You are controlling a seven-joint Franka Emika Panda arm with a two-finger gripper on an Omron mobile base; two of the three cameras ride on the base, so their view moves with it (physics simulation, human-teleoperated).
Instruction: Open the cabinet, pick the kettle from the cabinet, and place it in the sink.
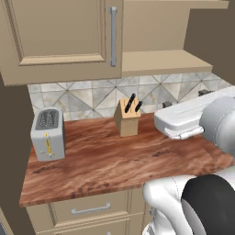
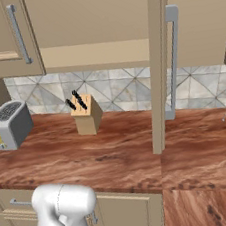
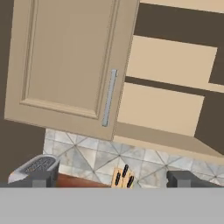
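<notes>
We see a reddish wood-grain countertop (image 1: 114, 160) under a beige raised-panel wall cabinet (image 1: 59, 36); its left door is closed, its right door (image 2: 154, 69) swung out edge-on. Right base view alone shows that door over the counter. Hand view: gripper (image 3: 111, 179) fingers spread wide, holding nothing; bare shelf (image 3: 170, 61) at 2 o'clock. Grey boxy toaster (image 1: 47, 134) at 9 o'clock, wooden knife block (image 1: 127, 118) centre. We cannot make out the kettle.
</notes>
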